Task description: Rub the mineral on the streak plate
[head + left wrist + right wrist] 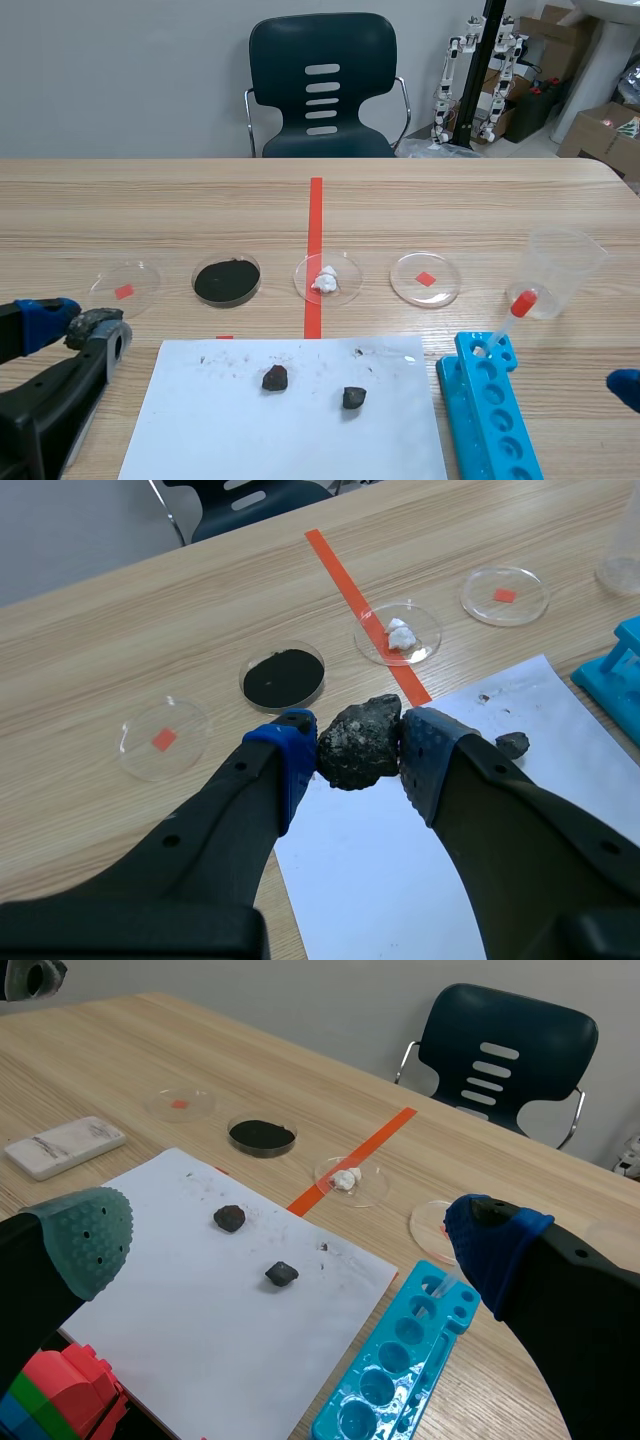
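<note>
One dark mineral (358, 742) is pinched by the left gripper (358, 752) near the edge of the white sheet (370, 870), the right gripper (290, 1240) being spread empty; a slip may be caused if its lumpy faces are pressed hard against the loose streak plate (65, 1146).

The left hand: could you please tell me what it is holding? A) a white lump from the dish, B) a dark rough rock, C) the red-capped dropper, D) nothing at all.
B: the left wrist view shows the left hand clamped on a dark rough rock, which is pressed between its blue pads.
</note>
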